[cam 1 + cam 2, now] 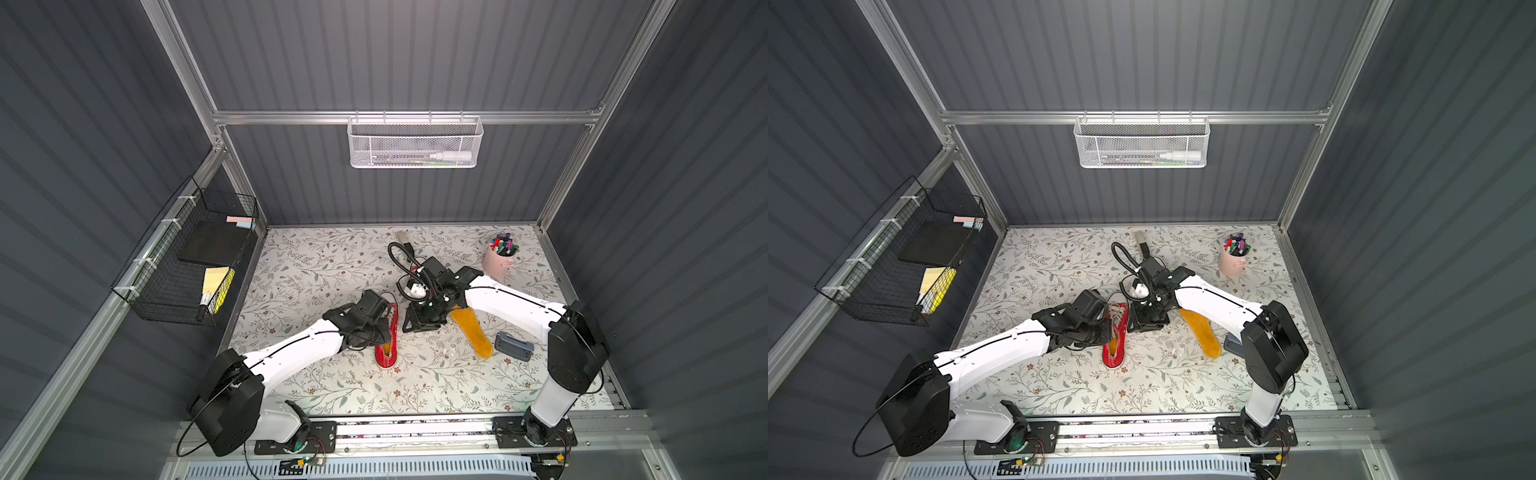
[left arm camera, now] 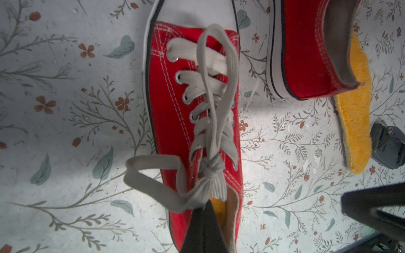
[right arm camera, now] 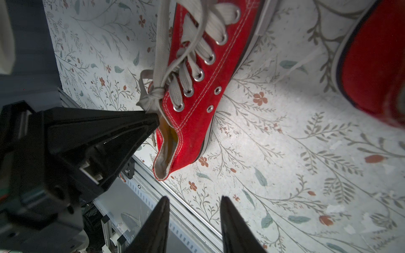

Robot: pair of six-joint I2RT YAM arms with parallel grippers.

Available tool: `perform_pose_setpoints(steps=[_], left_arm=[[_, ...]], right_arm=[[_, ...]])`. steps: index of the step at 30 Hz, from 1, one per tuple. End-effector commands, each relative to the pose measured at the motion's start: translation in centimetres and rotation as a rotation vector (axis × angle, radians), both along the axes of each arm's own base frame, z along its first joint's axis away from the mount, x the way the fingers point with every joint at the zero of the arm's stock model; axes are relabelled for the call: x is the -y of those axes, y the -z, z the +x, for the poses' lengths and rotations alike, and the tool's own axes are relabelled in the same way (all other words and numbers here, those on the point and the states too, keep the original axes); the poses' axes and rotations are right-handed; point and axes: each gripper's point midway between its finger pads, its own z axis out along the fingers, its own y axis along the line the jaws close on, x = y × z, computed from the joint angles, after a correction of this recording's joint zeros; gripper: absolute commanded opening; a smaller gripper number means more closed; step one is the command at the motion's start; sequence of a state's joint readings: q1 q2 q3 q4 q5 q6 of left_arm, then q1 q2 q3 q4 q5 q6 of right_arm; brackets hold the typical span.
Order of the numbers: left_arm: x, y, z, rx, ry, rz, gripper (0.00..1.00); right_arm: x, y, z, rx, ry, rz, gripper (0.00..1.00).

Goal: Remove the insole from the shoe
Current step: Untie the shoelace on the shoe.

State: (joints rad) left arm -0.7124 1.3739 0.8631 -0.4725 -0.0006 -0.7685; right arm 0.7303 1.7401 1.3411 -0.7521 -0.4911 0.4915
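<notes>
- A black wire basket (image 1: 187,257) hangs on the left wall, well apart from the work.
- The left gripper (image 2: 207,204) is clenched, with its tip pushed into the mouth of the shoe just behind the lace knot. Whether it pinches anything there I cannot tell.
- The red shoe (image 1: 386,357) lies on the flowered table (image 1: 316,266) near the middle, heel toward the near edge and toe pointing far. Its laces are tied.
- The yellow insole (image 2: 220,210) sits inside that shoe, and only a strip of it shows at the opening, touching the gripper tip.
- The right gripper (image 3: 194,198) hangs just right of the shoe, released, fingers apart with nothing between them.
- A second shoe (image 2: 306,54), also red, stands right of the first.
- A loose insole (image 1: 471,332) lies flat on the table beside it.
- A grey block (image 1: 514,346) rests further right.
- A pink cup (image 1: 498,259) of markers stands far right.
</notes>
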Motion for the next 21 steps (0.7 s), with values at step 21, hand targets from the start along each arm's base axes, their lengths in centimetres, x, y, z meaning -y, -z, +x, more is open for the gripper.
perform_pose_setpoints(steps=[21], left_arm=[[1.4,-6.2,2.0,0.105,-0.105,-0.2,0.0]], right_arm=[[-4.8,3.8,0.2,-0.102,-0.073,0.027,0.44]])
